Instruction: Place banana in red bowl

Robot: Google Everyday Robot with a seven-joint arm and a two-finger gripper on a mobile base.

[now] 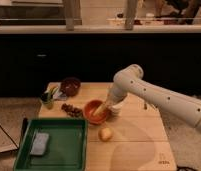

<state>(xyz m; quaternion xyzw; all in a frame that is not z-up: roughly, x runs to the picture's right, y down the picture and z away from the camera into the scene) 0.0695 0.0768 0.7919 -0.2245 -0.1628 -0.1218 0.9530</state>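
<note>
A red-orange bowl (89, 108) stands near the middle of the wooden table (139, 145). A yellowish banana (100, 110) dips tilted into it, its upper end at the bowl's right rim. My gripper (110, 103) is at the end of the white arm (159, 95), just over the bowl's right edge, holding the banana's upper end.
A dark maroon bowl (70, 86) stands at the back left. A green cup with items (48, 98) is at the left edge, dark fruit pieces (71, 109) beside the red bowl. A round yellow fruit (105, 133) lies in front. A green tray (56, 145) holds a grey sponge (40, 142).
</note>
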